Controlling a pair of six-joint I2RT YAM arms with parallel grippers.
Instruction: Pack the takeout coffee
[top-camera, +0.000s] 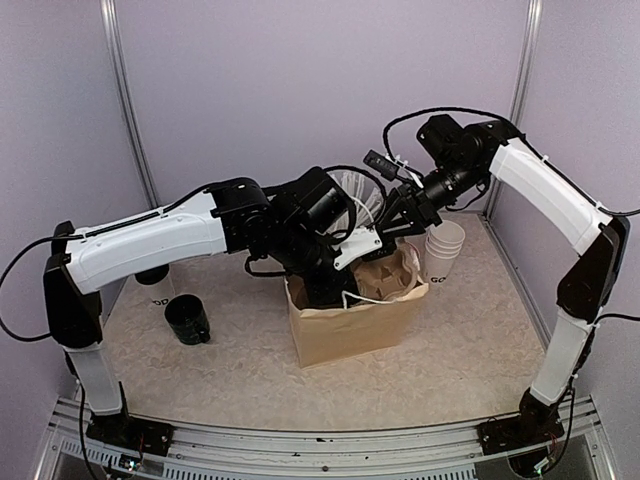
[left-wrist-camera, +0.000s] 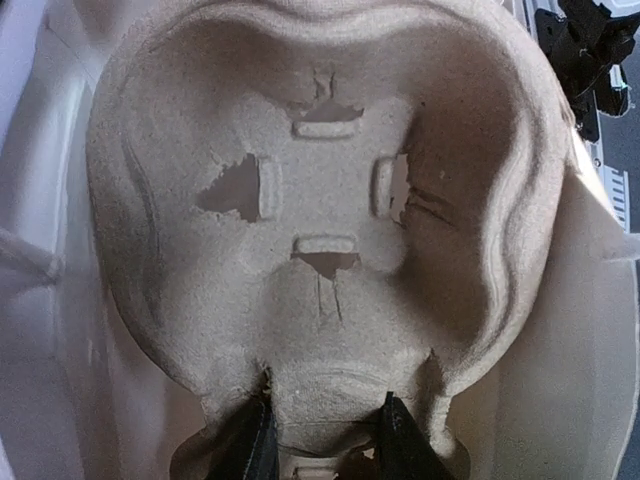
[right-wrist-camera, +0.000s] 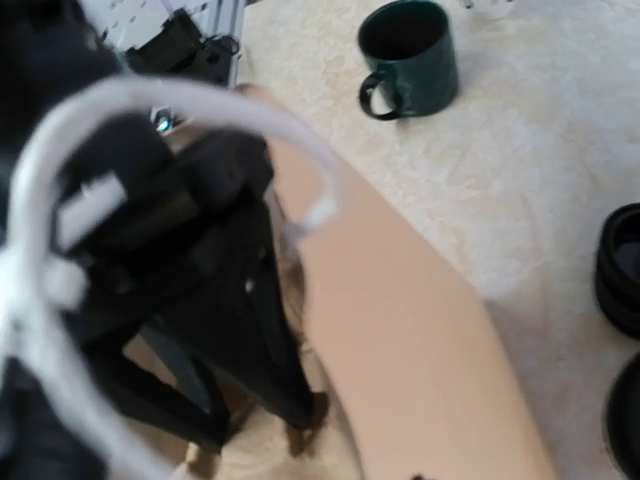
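- while the left gripper (left-wrist-camera: 325, 438) clamps the narrow middle of the moulded pulp cup carrier (left-wrist-camera: 330, 200), its two black fingers (left-wrist-camera: 255, 445) sit either side of that narrow part.
- the carrier sits in the open top of the brown paper bag (top-camera: 350, 325), with part of it showing above the rim.
- the bag stands upright in the middle of the table (top-camera: 470, 350).
- the takeout coffee (top-camera: 160, 296), a white paper cup with black lettering low on its side, stands on the table at the left. it is well apart from the bag, and the left arm hides its upper part.
- a dark green mug (top-camera: 187, 320) stands just in front of it, nearer the arm bases.
- the right gripper (right-wrist-camera: 262, 425) hangs over the bag's far right rim, close to the bag's white loop handle (right-wrist-camera: 200, 100).
- the right wrist view is blurred, but its jaws are apart; i cannot tell whether they hold anything.
- a stack of white paper cups (top-camera: 445, 250) stands just right of the bag.
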